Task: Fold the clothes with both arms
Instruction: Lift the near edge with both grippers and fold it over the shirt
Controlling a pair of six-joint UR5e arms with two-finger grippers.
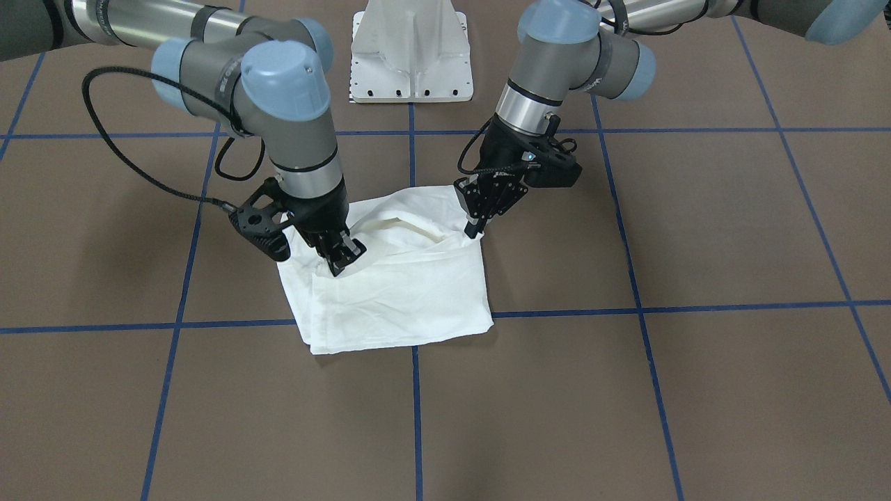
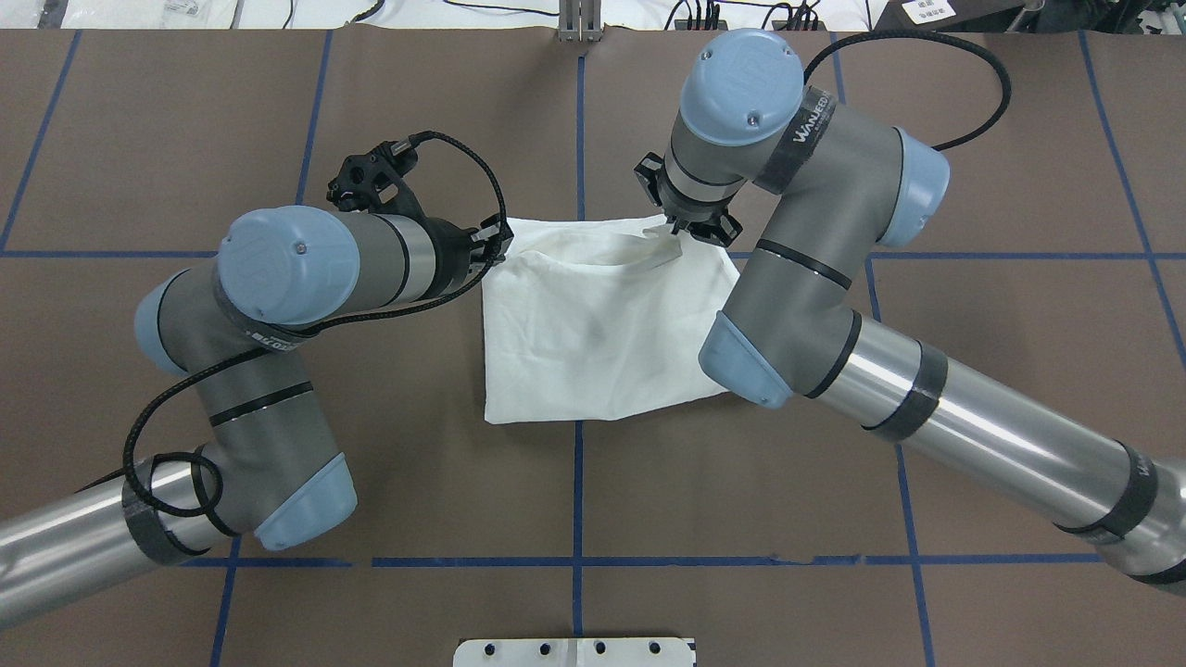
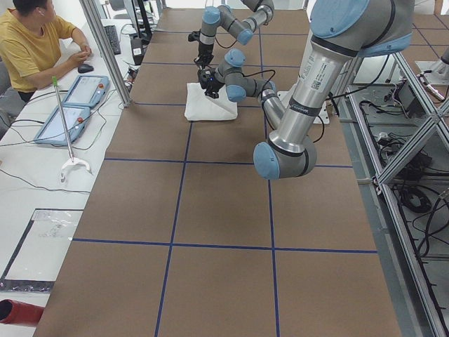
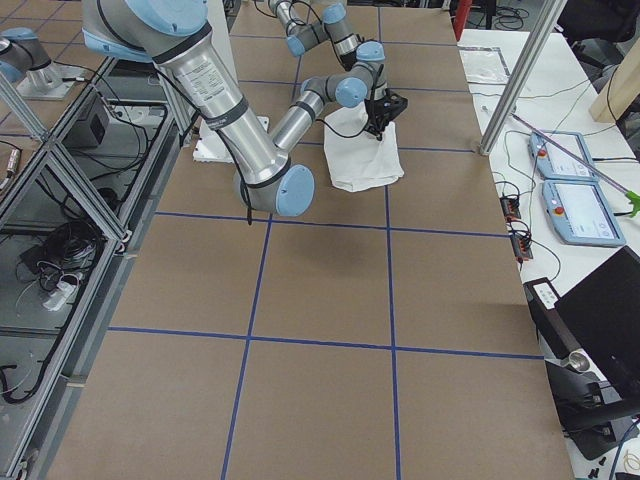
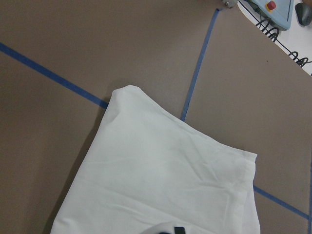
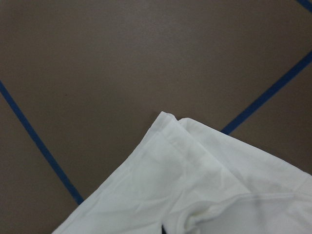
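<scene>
- Out from the base [image 1: 412,62] on its left side, the left arm [image 2: 278,278] reaches in. Its tool [image 1: 476,228] is pinching one end of a raised ridge of the shirt [image 2: 593,333].
- Straight out from the base and apart from it, the shirt lies on the surface [image 2: 834,519] as a compact, roughly square white bundle. We see no loose sleeves, so we judge most folds done.
- On the base's right side, the right arm [image 2: 815,241] has its tool [image 1: 344,256] nipped on the other end of that ridge, as far as we can tell.
- We judge one fold is in hand: laying this lifted layer down, then letting go.
</scene>
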